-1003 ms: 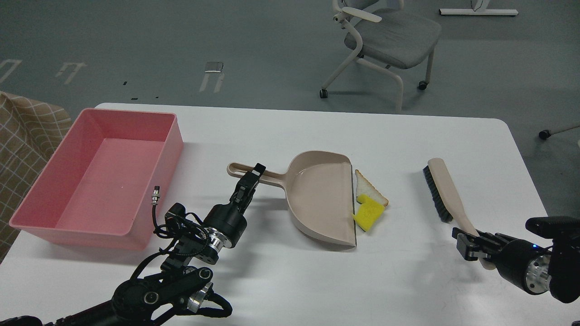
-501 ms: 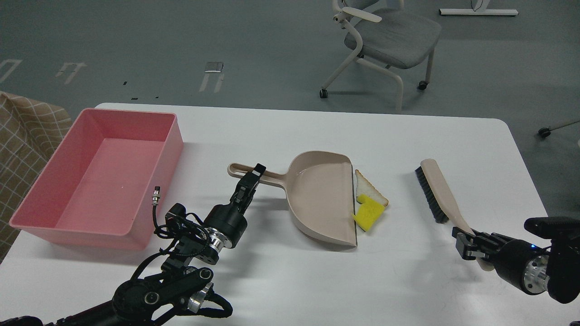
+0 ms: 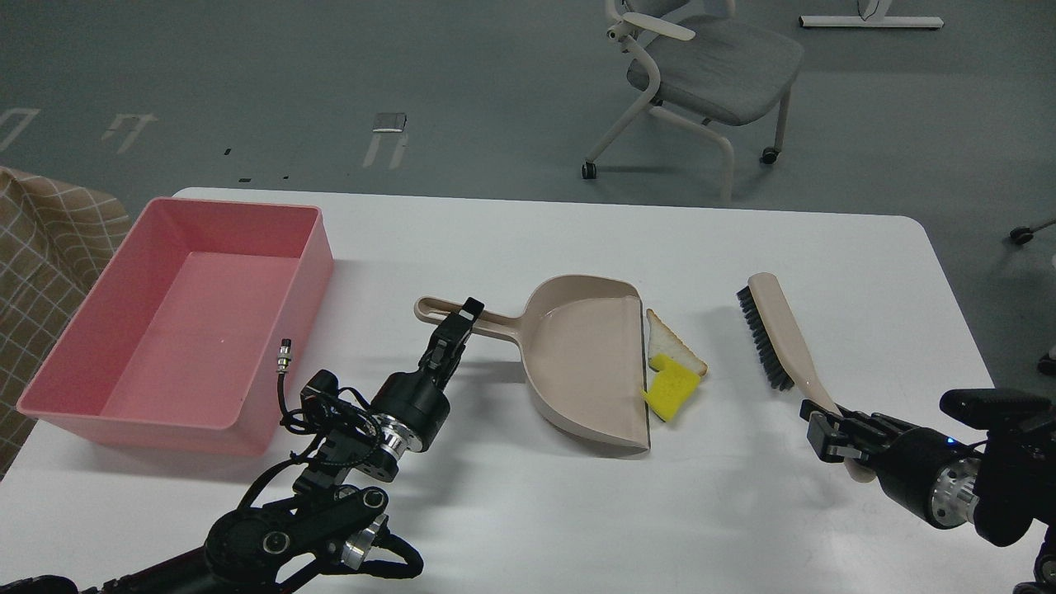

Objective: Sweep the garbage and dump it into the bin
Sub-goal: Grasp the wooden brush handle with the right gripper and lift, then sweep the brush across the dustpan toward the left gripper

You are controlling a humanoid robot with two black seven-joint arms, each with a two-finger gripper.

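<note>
The white bread slice (image 3: 670,348) and the yellow sponge block (image 3: 671,393) lie on the white table, touching the open right lip of the beige dustpan (image 3: 587,363). My left gripper (image 3: 460,320) is shut on the dustpan's handle (image 3: 462,317). My right gripper (image 3: 827,422) is shut on the handle of the beige brush (image 3: 774,332), whose black bristles face left, to the right of the garbage and apart from it. The pink bin (image 3: 177,324) stands empty at the table's left.
The white table (image 3: 544,511) has its right edge close to my right arm. A grey office chair (image 3: 701,74) stands on the floor behind the table. A checked cloth (image 3: 37,247) lies at the far left, beside the bin.
My right gripper has carried the brush leftward and a little farther back, closer to the bread and sponge. The left gripper, dustpan and garbage have not moved.
</note>
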